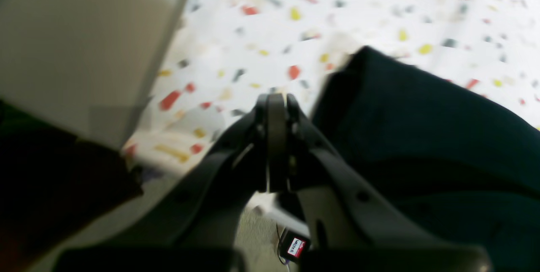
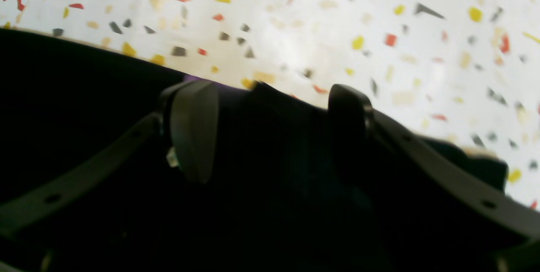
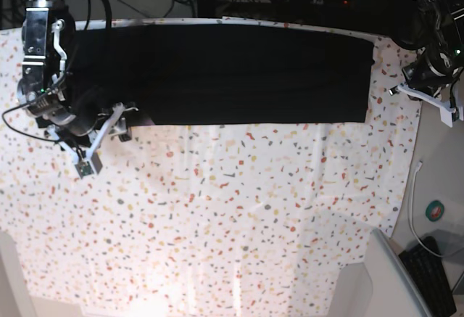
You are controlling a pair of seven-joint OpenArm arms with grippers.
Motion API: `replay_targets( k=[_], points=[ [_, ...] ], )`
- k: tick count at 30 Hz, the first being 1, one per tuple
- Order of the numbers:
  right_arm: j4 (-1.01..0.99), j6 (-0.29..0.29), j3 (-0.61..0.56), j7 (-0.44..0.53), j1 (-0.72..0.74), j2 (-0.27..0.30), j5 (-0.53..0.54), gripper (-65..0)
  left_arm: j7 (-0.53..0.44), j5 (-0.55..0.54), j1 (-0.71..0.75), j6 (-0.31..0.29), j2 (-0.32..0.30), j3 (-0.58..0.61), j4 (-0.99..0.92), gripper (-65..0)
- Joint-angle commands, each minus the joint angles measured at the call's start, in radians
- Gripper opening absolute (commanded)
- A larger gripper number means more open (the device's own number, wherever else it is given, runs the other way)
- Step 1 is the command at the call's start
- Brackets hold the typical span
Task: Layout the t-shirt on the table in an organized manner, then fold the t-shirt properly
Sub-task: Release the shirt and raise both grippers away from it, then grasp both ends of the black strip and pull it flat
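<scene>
Your left gripper [image 1: 276,99] has its jaws pressed flat together with nothing between them; in the left wrist view it hangs over the speckled table [image 1: 346,14], and the black t-shirt [image 1: 426,137] lies just to its right, its corner edge close beside the fingertips but not pinched. A plain pale panel [image 1: 84,40] fills the upper left of that view, which is blurred throughout.

Look at the right wrist view and you see your right gripper [image 2: 274,133] with its two pads [image 2: 194,130] spread wide apart. Dark t-shirt [image 2: 274,187] cloth fills the space between and below them, and a thin purple edge shows just above the left pad. Whether the pads touch the fabric you cannot tell; they are not clamped on it. Beyond the cloth's edge the flecked table [image 2: 337,23] runs to the top.

From the base view, the t-shirt [image 3: 232,74] lies as a long flat black band across the far part of the table [image 3: 232,223]. Your right gripper [image 3: 127,117] sits at the band's lower corner on that view's left. Your left gripper [image 3: 435,96] is off the band's other end, near the table's edge, apart from the cloth.
</scene>
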Motion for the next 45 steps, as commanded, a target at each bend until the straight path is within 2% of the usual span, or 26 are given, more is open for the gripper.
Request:
replay_targets(
  k=[1,3,7,13,14,15,16,18,19,30,35,39,45],
  points=[
    [-0.014,-0.006,-0.016,0.021,0.033,0.01,0.005,-28.1,-0.013,-0.004,-0.004,-0.001,-0.015,-0.011,0.014,-65.0],
    [-0.067,-0.021,-0.036,0.021,0.063,0.01,0.005,-28.2,-0.013,-0.004,-0.002,-0.001,-0.015,-0.011,0.014,-65.0],
    [-0.167,-0.099,-0.045,0.026,0.103,0.01,0.005,-28.2,-0.013,-0.004,-0.002,-0.001,-0.015,-0.011,0.014,-65.0],
    [-0.196,-0.101,-0.04,0.023,0.105,0.018,0.005,-28.4,-0.013,-0.004,-0.002,-0.001,-0.015,-0.011,0.014,-65.0],
    [-0.196,-0.101,-0.04,0.021,0.102,0.018,0.005,-30.0,-0.013,-0.004,-0.002,-0.001,-0.015,-0.011,0.014,-65.0],
    [-0.196,-0.101,-0.04,0.02,0.097,0.018,0.005,-33.8,-0.013,-0.004,-0.002,-0.001,-0.015,-0.011,0.014,-65.0],
    [-0.196,-0.101,-0.039,0.012,0.089,0.018,0.005,-40.4,-0.013,-0.004,-0.002,-0.001,-0.015,-0.011,0.014,-65.0],
    [-0.185,-0.101,-0.037,-0.02,0.08,0.015,0.007,-58.2,-0.013,-0.004,-0.002,-0.001,-0.015,-0.011,0.013,-65.0],
    [-0.178,-0.099,-0.037,-0.04,0.079,0.013,0.008,-65.0,-0.013,-0.004,-0.004,-0.001,-0.015,-0.011,0.013,-65.0],
    [0.118,-0.101,-0.034,-0.117,-0.104,0.01,0.008,-65.0,-0.015,-0.002,-0.013,-0.001,-0.023,-0.013,-0.049,-65.0],
    [0.218,-0.101,-0.034,-0.111,-0.224,0.01,0.008,-65.0,-0.015,-0.002,-0.014,-0.001,-0.023,-0.013,-0.046,-65.0],
    [0.235,-0.102,-0.034,-0.109,-0.279,0.009,0.008,-65.0,-0.015,-0.002,-0.016,-0.001,-0.023,-0.013,-0.044,-65.0],
    [0.235,-0.102,-0.042,-0.12,-0.288,0.009,0.01,-65.0,-0.015,0.002,-0.042,-0.001,-0.023,-0.011,-0.046,-65.0]
  ],
)
